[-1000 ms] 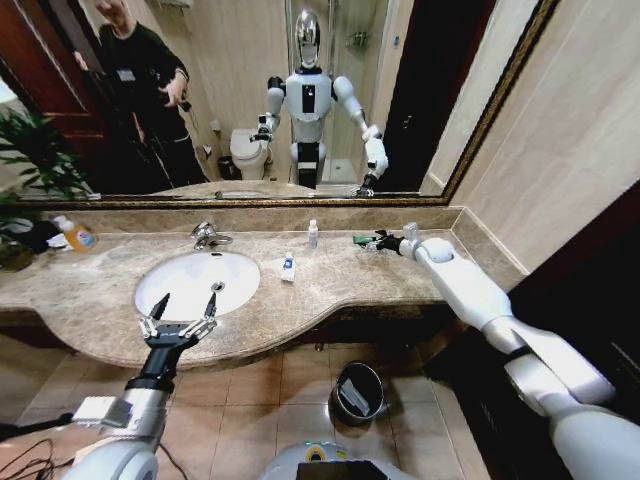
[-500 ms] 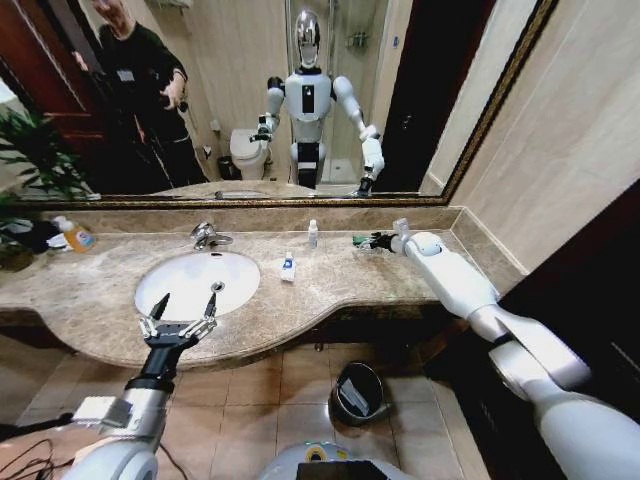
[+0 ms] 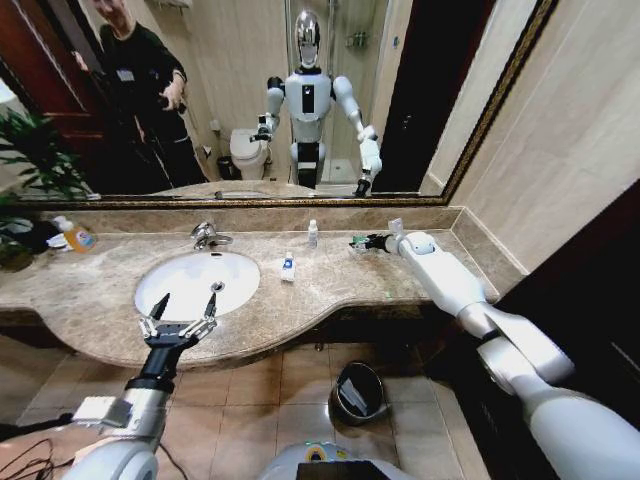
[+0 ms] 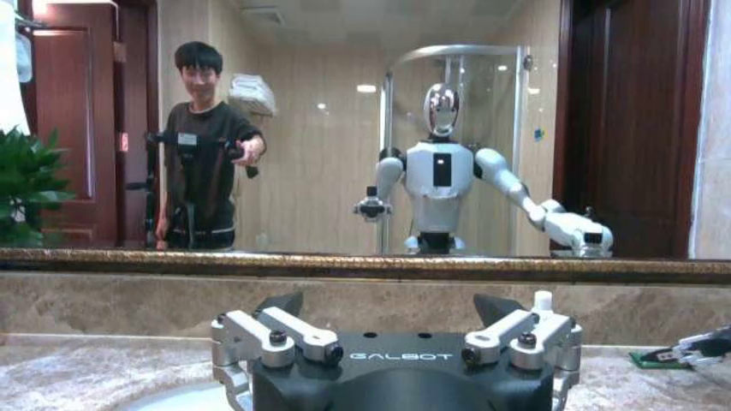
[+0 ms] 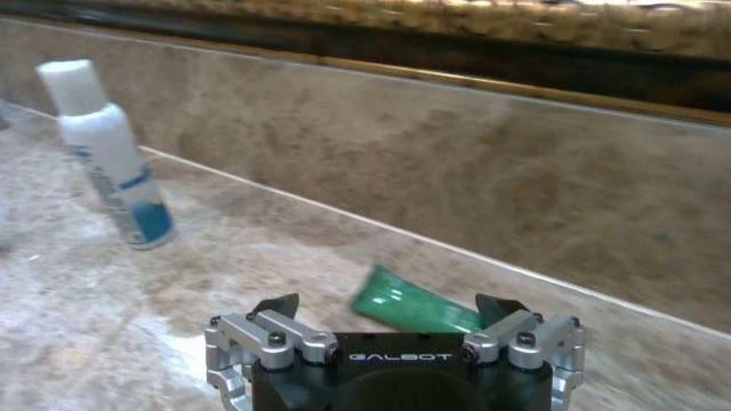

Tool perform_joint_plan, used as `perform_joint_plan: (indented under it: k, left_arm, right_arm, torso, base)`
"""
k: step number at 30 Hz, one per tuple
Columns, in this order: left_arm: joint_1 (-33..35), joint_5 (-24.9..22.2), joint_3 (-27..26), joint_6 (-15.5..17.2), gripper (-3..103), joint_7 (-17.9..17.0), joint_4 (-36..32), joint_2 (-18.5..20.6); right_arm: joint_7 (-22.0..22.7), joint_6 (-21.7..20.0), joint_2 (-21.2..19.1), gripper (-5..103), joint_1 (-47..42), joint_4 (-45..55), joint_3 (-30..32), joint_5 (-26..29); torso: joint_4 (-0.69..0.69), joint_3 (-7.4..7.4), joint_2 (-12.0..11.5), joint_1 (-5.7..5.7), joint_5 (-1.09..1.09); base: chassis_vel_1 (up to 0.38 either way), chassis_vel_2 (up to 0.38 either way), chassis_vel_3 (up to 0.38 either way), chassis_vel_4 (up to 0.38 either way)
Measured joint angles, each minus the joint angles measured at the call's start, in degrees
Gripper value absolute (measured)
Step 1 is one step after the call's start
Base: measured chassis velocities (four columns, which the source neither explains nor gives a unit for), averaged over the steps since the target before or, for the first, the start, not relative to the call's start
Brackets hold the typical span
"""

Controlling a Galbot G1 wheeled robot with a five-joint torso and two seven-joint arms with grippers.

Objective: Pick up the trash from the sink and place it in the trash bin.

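The sink (image 3: 170, 285) is an oval white basin with a chrome tap (image 3: 207, 236). On the counter to its right lie a white tube with a blue label (image 3: 288, 267), a tiny white bottle (image 3: 312, 233) and a small green piece (image 3: 356, 240). My right gripper (image 3: 371, 241) is low at the back of the counter, right at that green piece. In the right wrist view the gripper (image 5: 386, 301) is open and the green piece (image 5: 402, 310) lies between its fingertips; the white bottle (image 5: 115, 158) stands farther off. My left gripper (image 3: 187, 300) hangs open over the sink's front rim. The trash bin (image 3: 358, 390) stands on the floor below.
An orange bottle with a white and blue label (image 3: 75, 235) and a plant (image 3: 30, 160) sit at the counter's far left. The marble backsplash and mirror close off the back. A side wall (image 3: 560, 190) stands just right of my right arm. A white wrapper lies inside the bin.
My right arm has slid left along the back of the counter, bringing its gripper up to the green piece. The left arm has not moved.
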Motion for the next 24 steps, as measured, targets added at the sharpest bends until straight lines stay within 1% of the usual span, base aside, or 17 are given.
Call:
perform_joint_plan:
  k: [4, 13, 20, 24]
  left_arm:
    - [0.0, 0.0, 0.0, 0.0, 100, 0.0, 0.0, 0.0]
    - [0.0, 0.0, 0.0, 0.0, 100, 0.0, 0.0, 0.0]
    - [0.0, 0.0, 0.0, 0.0, 100, 0.0, 0.0, 0.0]
    - [0.0, 0.0, 0.0, 0.0, 100, 0.0, 0.0, 0.0]
  right_arm:
    - [0.7, 0.6, 0.2, 100, 0.2, -0.8, 0.1, -0.1]
    - [0.0, 1.9, 0.8, 100, 0.0, -1.8, 0.6, -0.2]
    - [-0.6, 2.8, 0.8, 100, -1.0, -1.3, 0.8, -0.5]
    - [-0.6, 2.9, 0.0, 100, -2.0, 0.6, 0.5, -0.6]
  torso:
    - [0.0, 0.0, 0.0, 0.0, 0.0]
    - [0.02, 0.0, 0.0, 0.0, 0.0]
    - [0.01, 0.0, 0.0, 0.0, 0.0]
    - [0.02, 0.0, 0.0, 0.0, 0.02]
  base:
    - [0.0, 0.0, 0.0, 0.0]
    - [0.0, 0.0, 0.0, 0.0]
    - [0.0, 0.0, 0.0, 0.0]
    - [0.0, 0.0, 0.0, 0.0]
